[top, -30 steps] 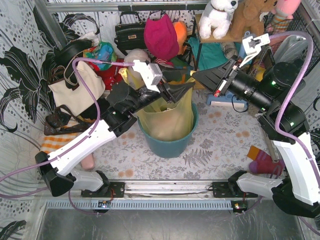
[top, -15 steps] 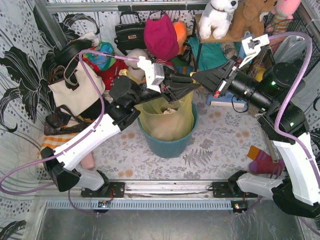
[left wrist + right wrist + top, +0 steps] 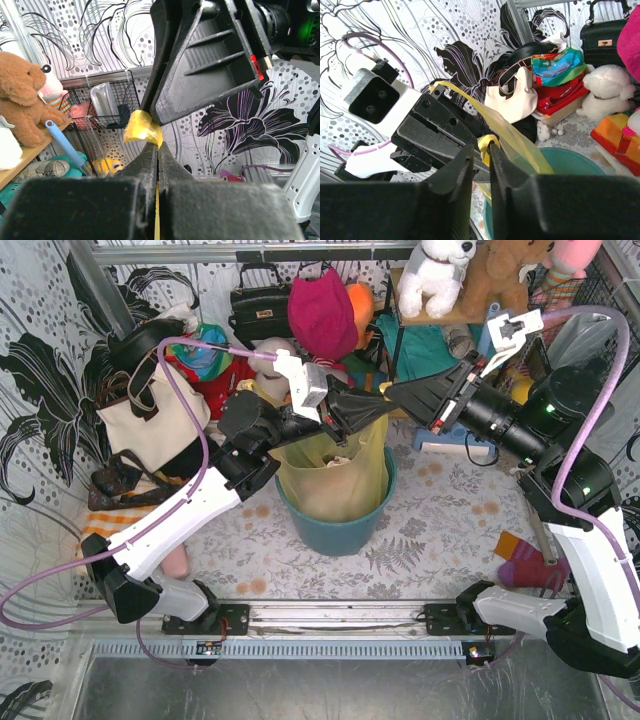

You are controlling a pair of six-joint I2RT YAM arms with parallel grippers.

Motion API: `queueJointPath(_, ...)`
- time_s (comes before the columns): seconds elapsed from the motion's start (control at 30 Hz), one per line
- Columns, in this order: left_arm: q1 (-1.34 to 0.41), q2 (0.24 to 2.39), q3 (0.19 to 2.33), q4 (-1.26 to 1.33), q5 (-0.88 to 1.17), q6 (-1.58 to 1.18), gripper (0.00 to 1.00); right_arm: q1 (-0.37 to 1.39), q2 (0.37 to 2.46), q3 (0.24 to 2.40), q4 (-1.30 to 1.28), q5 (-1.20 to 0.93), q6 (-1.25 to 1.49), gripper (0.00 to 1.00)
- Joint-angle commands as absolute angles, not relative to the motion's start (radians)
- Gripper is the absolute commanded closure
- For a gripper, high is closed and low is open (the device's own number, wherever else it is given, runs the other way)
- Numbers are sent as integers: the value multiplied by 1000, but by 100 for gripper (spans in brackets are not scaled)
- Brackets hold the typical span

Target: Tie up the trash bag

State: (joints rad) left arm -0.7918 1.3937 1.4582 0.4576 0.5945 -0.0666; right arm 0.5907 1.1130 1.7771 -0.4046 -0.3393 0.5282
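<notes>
The yellow trash bag (image 3: 330, 480) sits in the teal bin (image 3: 340, 532), with crumpled paper showing inside. My left gripper (image 3: 383, 407) is above the bin's far rim, shut on a twisted top end of the bag (image 3: 141, 128); a thin yellow edge runs between its pads (image 3: 158, 146). My right gripper (image 3: 392, 393) meets it tip to tip from the right. In the right wrist view its jaws (image 3: 483, 150) stand slightly apart, with a yellow loop of the bag (image 3: 488, 143) just at their tips. A stretched yellow sheet (image 3: 520, 142) slopes down to the bin.
A cream tote bag (image 3: 150, 420) stands left of the bin. A black handbag (image 3: 262, 305), a pink cap (image 3: 322, 315) and plush toys (image 3: 436, 275) line the back. A striped sock (image 3: 524, 565) lies at the right on the floral cloth (image 3: 440, 510).
The left arm swung right and up, and its jaws closed on the bag's top end. The right gripper's jaws, shut before, have parted a little.
</notes>
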Motion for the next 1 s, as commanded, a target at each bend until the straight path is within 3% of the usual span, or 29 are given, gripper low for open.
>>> queueJointPath(0.0,-785,1379,1476,496,563,-86,100,592,1076,1779,-398,-296,501,77)
queueJointPath(0.13,-785,1381,1483,486,569,-88,100,592,1072,1779,-400,-279,495,64)
queueJointPath(0.6,-782,1380,1495,461,591,-101,100,593,1128,1790,-376,-328,467,52)
queueJointPath(0.97,-771,1390,1508,462,616,-132,100,592,1128,1802,-366,-306,459,89)
